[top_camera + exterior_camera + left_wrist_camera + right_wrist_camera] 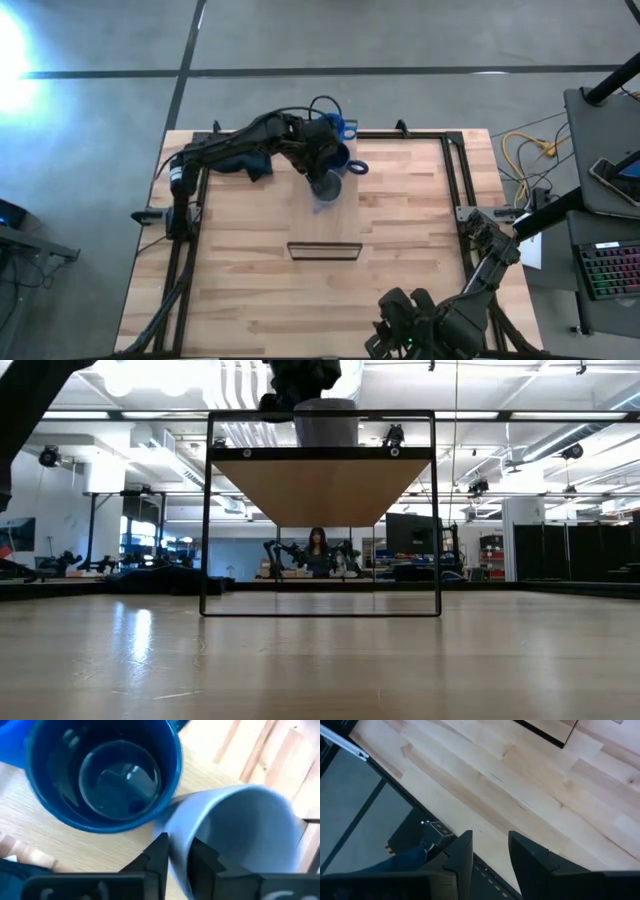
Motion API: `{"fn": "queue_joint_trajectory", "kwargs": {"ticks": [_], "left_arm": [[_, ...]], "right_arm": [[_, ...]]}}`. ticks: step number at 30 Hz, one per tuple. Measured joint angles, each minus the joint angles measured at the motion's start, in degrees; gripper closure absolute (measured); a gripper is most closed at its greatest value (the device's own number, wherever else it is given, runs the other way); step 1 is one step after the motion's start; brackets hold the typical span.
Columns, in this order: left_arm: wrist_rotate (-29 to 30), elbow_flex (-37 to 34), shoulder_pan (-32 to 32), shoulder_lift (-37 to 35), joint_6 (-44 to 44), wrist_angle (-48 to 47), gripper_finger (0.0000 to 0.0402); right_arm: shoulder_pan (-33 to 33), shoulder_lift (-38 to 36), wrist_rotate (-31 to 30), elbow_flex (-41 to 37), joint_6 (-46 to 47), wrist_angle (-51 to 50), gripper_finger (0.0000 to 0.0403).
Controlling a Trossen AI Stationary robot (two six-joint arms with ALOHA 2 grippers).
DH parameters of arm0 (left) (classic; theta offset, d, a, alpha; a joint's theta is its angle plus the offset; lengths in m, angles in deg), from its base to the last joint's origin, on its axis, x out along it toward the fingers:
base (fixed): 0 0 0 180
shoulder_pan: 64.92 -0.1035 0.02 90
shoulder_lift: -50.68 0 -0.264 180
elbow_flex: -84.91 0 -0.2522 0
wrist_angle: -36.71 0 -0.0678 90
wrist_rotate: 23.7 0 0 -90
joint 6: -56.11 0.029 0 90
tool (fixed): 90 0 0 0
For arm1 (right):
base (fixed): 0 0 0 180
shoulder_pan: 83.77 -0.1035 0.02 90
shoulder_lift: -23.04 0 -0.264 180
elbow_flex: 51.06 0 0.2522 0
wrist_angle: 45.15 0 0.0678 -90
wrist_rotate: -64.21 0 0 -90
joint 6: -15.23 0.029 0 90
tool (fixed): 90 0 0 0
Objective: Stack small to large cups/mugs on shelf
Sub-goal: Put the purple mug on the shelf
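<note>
On the left, the left arm reaches from the table's left edge across to the far middle of the tabletop (400,260), where the left gripper (322,165) sits over about the middle of the shelf (325,215). In the left wrist view its two dark fingers (159,851) pinch the rim of the small grey-blue mug (235,835): one finger lies outside the wall, the other inside the mouth, so the jaws are closed on that rim. The mug hangs tilted, its opening turned toward the camera. Just beside it, touching or nearly touching its wall, stands the dark navy mug (102,772), upright on the light wood with its mouth open upward. A piece of bright blue, the medium mug (12,745), shows at the navy mug's far side.

From above, the grey-blue mug (326,187) is over about the middle of the shelf, the navy mug (335,155) just behind it, and the bright blue mug (340,126) farther back. A dark blue cloth (250,162) lies under the left arm.

In the low view the grey mug (325,422) rests at the shelf top (320,488).

On the right, the right gripper (490,852) waits by the table's near edge, a little right of the middle, jaws apart, holding nothing.
</note>
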Motion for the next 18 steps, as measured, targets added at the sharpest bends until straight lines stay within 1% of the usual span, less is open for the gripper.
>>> {"fn": "queue_joint_trajectory", "kwargs": {"ticks": [4, 7, 13, 18], "left_arm": [[-0.38, -1.25, -0.09, 0.00, -0.01, 0.01, 0.0336], [-1.04, -2.28, -0.13, 0.00, 0.00, -0.02, 0.0323], [-1.37, -2.60, -0.24, 0.00, 0.00, 0.34, 0.0320], [-3.79, -2.96, -0.23, 0.00, -0.04, 0.42, 0.0320]], "right_arm": [[0.00, 0.00, -0.02, 0.00, -0.41, -0.01, 0.0284], [0.00, 0.00, -0.14, 0.00, -0.41, -0.01, 0.0284], [0.00, 0.00, -0.90, 0.00, -0.41, -0.01, 0.0285], [0.00, 0.00, -0.90, 0.00, -0.79, -0.01, 0.0285]]}}
